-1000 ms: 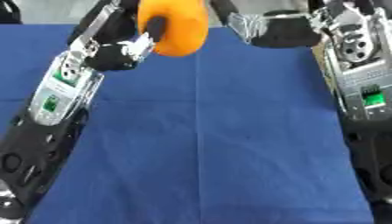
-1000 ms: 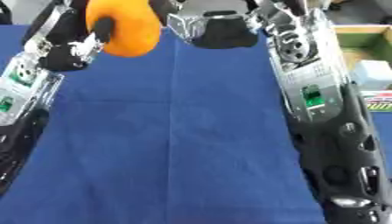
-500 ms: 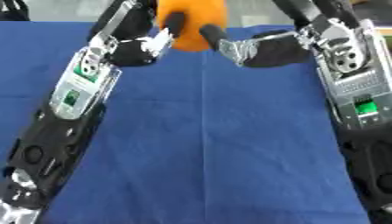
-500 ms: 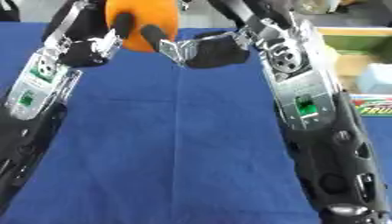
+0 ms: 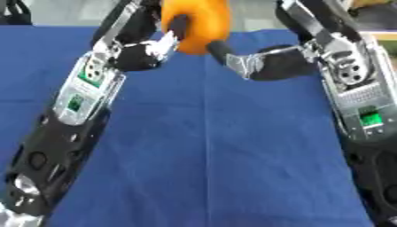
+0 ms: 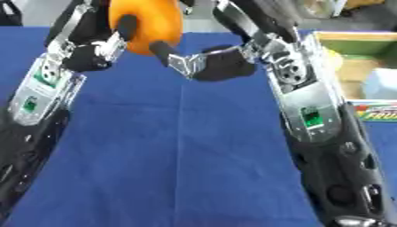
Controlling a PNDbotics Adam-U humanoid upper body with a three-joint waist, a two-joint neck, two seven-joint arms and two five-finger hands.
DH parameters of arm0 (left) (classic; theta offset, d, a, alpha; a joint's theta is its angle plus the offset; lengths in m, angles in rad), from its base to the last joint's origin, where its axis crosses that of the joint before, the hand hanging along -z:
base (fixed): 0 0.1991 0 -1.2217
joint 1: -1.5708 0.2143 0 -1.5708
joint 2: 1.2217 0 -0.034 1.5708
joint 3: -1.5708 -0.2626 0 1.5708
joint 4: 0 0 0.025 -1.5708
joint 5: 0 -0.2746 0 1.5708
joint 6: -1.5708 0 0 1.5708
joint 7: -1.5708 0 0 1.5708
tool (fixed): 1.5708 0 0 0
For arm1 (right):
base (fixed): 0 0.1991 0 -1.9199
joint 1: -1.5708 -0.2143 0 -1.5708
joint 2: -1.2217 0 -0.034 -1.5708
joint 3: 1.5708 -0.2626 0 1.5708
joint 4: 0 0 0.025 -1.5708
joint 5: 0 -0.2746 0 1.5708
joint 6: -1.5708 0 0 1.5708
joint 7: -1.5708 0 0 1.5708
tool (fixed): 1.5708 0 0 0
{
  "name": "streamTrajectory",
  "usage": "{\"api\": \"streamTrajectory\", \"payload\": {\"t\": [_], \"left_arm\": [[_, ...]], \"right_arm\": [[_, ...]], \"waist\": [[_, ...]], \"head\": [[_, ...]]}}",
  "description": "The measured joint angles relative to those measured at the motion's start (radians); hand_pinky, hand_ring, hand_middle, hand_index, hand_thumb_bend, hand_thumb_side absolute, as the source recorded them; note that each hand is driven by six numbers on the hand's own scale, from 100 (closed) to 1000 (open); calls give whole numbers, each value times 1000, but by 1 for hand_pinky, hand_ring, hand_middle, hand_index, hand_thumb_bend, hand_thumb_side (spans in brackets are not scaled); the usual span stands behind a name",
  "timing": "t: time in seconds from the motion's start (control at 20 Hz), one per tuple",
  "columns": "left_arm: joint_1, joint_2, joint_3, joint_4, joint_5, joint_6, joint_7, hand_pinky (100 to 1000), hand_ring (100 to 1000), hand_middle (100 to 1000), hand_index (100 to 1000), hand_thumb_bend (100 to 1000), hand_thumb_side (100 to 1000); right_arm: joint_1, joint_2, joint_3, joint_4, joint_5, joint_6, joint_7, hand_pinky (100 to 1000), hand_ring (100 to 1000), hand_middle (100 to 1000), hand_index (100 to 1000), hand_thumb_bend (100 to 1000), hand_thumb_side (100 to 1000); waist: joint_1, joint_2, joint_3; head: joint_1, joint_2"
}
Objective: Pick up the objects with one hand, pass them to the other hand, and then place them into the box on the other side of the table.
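The orange object [image 5: 195, 23], rounded and smooth, is held up over the far middle of the counter [image 5: 209, 150], with the left robot hand [image 5: 155, 46] curled round its left side. The right robot hand [image 5: 248, 64] reaches in from the other side, one dark finger against the object's lower edge, the rest spread rather than closed. By my reading the pickup is done and the handover is only starting; the right hand's grasp, the left's release and the drop into the box [image 6: 358, 62] at the right edge remain. The box already holds a pale item and a yellow one. Nothing lies on the blue cloth between.
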Motion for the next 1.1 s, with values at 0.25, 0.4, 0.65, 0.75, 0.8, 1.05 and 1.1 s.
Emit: {"api": "streamTrajectory", "payload": {"t": [0.25,0.4,0.65,0.75,0.8,1.05,1.1], "left_arm": [[1,0,0,-15,-14,-6,13,674,326,348,395,100,291],[3,0,0,-19,-19,-9,16,676,333,353,398,100,290],[4,-1,0,-24,-22,-13,21,677,338,357,402,100,287],[4,-1,0,-28,-26,-15,22,678,342,365,409,100,284],[4,-1,0,-28,-27,-15,23,680,346,372,414,100,281],[6,-3,0,-28,-28,-15,21,685,358,397,435,116,277],[6,-5,0,-29,-27,-14,19,686,360,401,439,122,277]], "right_arm": [[8,-7,-3,2,3,0,16,942,824,826,917,289,390],[13,-7,-3,4,7,-2,21,935,812,817,907,272,374],[16,-7,-3,7,10,-7,30,938,793,796,877,229,330],[16,-7,-3,7,13,-8,32,929,773,775,836,190,287],[16,-7,-3,7,15,-8,31,915,759,760,803,157,253],[19,-7,-4,12,32,0,-15,843,689,689,666,100,150],[21,-7,-4,13,37,4,-34,815,663,662,626,100,120]], "waist": [[0,-2,-1],[0,-4,-1],[0,-5,-1],[0,-6,-2],[0,-6,-2],[0,-6,-1],[0,-6,-1]], "head": [[0,-27],[-1,-37],[-2,-46],[-2,-48],[-2,-48],[-4,-48],[-4,-48]]}}
